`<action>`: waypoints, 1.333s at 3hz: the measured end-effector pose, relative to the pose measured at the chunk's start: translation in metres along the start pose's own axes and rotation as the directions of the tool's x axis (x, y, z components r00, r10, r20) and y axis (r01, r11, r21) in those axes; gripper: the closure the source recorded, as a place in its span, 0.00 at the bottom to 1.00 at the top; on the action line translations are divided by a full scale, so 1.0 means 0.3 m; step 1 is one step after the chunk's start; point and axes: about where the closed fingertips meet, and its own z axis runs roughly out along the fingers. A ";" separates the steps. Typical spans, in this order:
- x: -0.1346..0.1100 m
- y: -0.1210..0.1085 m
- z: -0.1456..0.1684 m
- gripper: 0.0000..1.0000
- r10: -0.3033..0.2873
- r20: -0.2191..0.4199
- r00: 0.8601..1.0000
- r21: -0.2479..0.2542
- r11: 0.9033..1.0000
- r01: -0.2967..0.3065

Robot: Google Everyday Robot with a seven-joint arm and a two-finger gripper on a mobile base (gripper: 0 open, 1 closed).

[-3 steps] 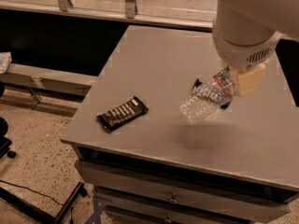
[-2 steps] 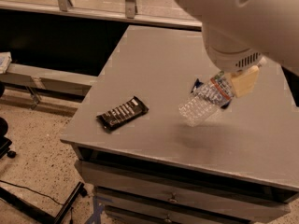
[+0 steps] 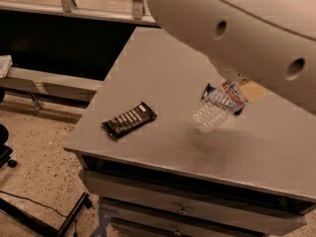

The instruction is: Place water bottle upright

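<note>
Clear plastic, the water bottle [image 3: 215,111] hangs tilted over the worktop [image 3: 163,73] as before, its neck end clamped in the tool [image 3: 243,91]. The arm [image 3: 237,28] has swung across and now hides most of the tool.

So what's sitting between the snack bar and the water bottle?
Nothing: the camera view shows only bare table between snack bar and water bottle, which the gripper grips near its neck, tilted.
</note>
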 end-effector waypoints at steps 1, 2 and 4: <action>0.004 -0.003 0.011 1.00 0.009 -0.054 0.998 0.001 1.000 -0.009; 0.005 -0.007 0.025 1.00 0.015 -0.100 0.995 0.002 1.000 -0.015; 0.010 -0.020 0.051 1.00 0.024 -0.168 0.985 0.007 1.000 -0.023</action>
